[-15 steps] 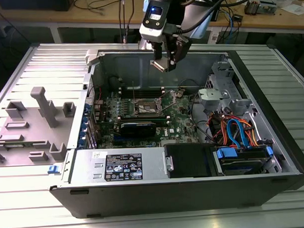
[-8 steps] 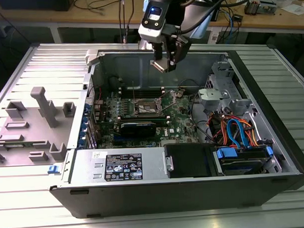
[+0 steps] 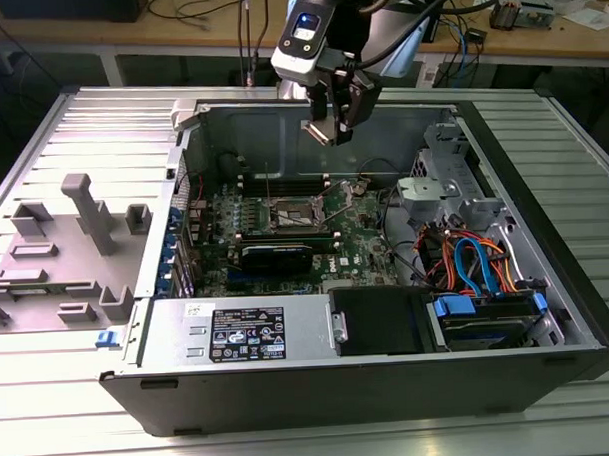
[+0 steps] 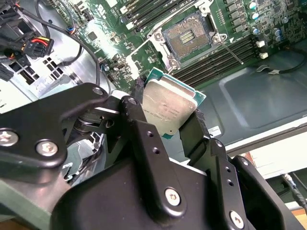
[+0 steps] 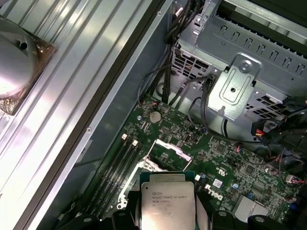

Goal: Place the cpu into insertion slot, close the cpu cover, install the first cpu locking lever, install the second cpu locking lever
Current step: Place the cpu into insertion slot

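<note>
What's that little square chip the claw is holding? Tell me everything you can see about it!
The cpu is a small flat square. Its top is dull silver-grey metal with tiny print, and a thin green rim peeks out round it. The black claw pinches two opposite sides. It hangs in the air above the motherboard, touching nothing but the claw. It is not yet in the socket, which lies open and empty.

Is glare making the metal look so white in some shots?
Yes: in the first wrist view the ribbed table glares nearly white; in the second wrist view the cpu, gripped in the tool, shows a soft sheen; in the exterior view the computer case is dimmer inside than the table around it.
</note>
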Robot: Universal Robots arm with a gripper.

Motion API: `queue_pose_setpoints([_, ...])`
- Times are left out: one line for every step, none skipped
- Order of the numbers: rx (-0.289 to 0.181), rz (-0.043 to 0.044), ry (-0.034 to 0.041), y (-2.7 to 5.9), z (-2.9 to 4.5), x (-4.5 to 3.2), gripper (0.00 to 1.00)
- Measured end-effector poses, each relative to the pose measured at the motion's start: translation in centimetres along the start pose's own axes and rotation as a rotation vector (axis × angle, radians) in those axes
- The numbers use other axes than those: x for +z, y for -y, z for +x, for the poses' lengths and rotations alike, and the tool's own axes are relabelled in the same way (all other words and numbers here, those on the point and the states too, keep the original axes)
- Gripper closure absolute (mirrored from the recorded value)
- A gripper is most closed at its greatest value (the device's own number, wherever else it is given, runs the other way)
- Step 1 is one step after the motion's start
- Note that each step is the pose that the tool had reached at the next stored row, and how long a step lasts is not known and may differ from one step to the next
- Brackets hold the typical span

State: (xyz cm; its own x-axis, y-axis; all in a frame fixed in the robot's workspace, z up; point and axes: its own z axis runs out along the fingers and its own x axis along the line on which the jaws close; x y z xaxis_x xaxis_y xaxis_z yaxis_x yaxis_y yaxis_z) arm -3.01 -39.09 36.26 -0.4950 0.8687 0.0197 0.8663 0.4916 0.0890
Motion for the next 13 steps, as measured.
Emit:
queue_pose_setpoints([0.000, 0.0000, 0.0000, 0.00, 0.00, 0.00, 0.45])
queue_pose_setpoints([0.000, 0.0000, 0.0000, 0.00, 0.00, 0.00, 0.45])
queue_pose_setpoints([0.001, 0.0000, 0.0000, 0.00, 0.00, 0.00, 0.45])
queue_pose_setpoints([0.001, 0.0000, 0.0000, 0.00, 0.00, 0.00, 0.45])
queue_pose_setpoints([0.001, 0.0000, 0.0000, 0.00, 0.00, 0.00, 0.45])
queue_pose_setpoints([0.001, 0.0000, 0.0001, 0.00, 0.00, 0.00, 0.45])
queue_pose_setpoints([0.001, 0.0000, 0.0000, 0.00, 0.00, 0.00, 0.45])
queue_pose_setpoints([0.001, 0.0000, 0.0000, 0.00, 0.00, 0.00, 0.45])
queue_pose_setpoints([0.001, 0.0000, 0.0001, 0.00, 0.00, 0.00, 0.45])
queue_pose_setpoints([0.002, 0.0000, 0.0002, 0.00, 0.00, 0.00, 0.45])
queue_pose_setpoints([0.003, 0.0000, 0.0003, 0.00, 0.00, 0.00, 0.45])
queue_pose_setpoints([0.005, -0.0001, 0.0004, 0.00, 0.00, 0.00, 0.45])
queue_pose_setpoints([0.006, -0.0001, 0.0005, 0.00, 0.00, 0.00, 0.45])
